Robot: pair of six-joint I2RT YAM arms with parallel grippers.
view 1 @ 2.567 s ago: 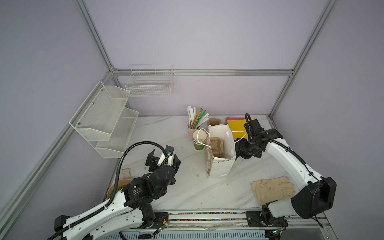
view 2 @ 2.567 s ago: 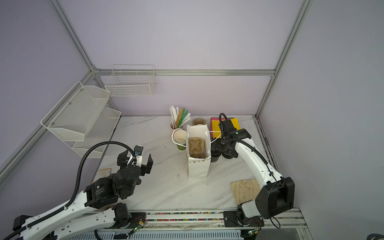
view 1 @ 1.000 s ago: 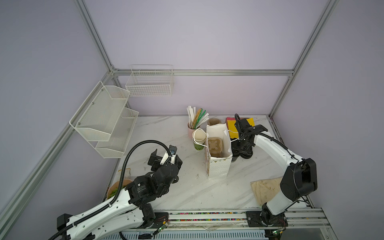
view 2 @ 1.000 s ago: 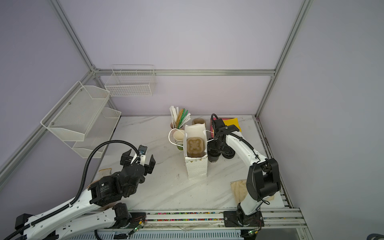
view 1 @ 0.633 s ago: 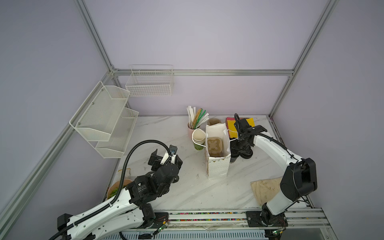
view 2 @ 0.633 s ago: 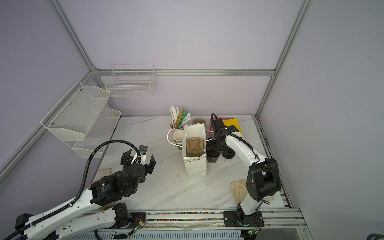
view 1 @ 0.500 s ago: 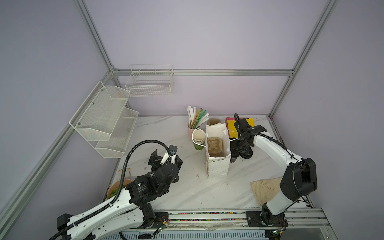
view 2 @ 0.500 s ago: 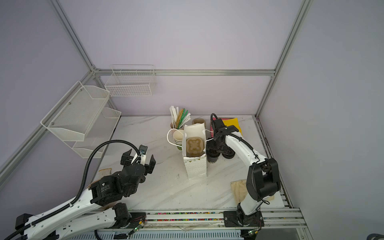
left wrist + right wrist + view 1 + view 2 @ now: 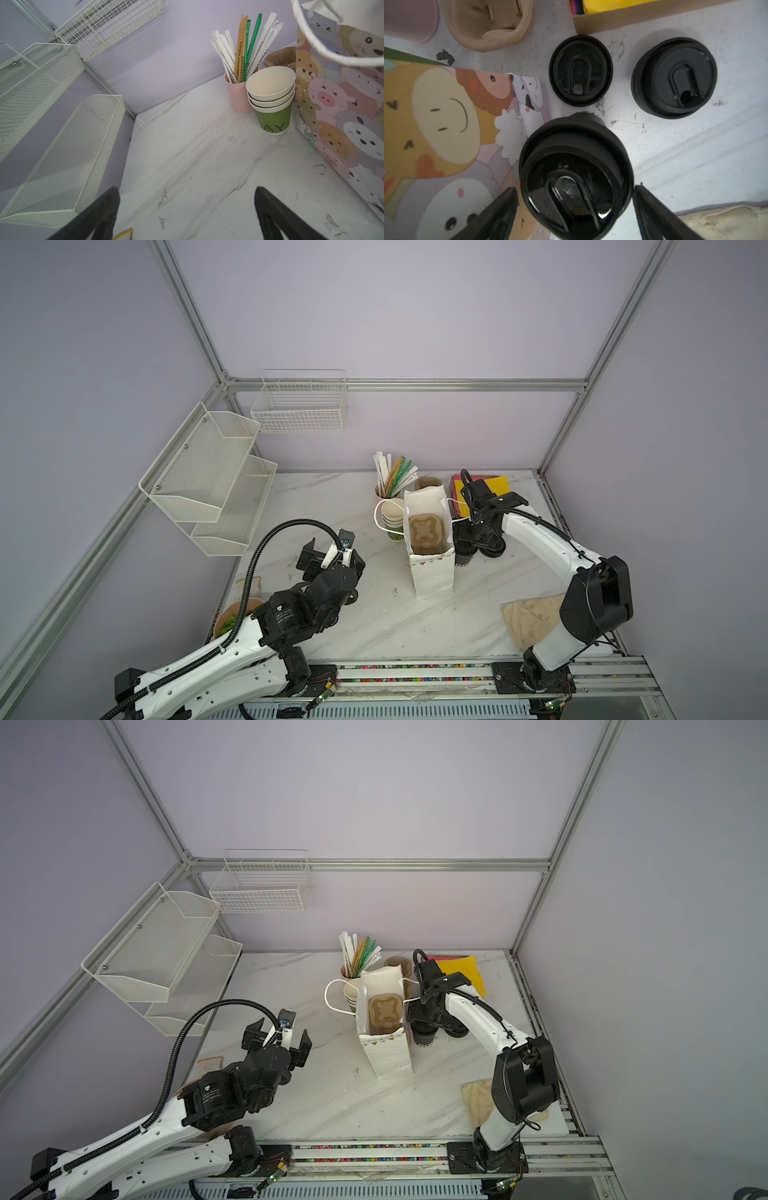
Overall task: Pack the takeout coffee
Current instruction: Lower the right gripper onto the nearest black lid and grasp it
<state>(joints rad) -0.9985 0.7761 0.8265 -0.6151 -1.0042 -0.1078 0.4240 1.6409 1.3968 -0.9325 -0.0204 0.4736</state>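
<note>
Cartoon-print paper bag (image 9: 432, 576), with the lidded coffee cup (image 9: 462, 560) standing outside, just beside it; right gripper (image 9: 574, 189) straddles the black lid (image 9: 575, 158) with jaws wide, left gripper (image 9: 186, 189) hovers wide open: gripping the lid alone may pop it off and spill the coffee.

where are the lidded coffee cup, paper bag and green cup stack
lidded coffee cup (image 9: 576, 176), right wrist view, black lid
paper bag (image 9: 432, 576), in a top view, near face
green cup stack (image 9: 271, 100), left wrist view, nested rims
</note>
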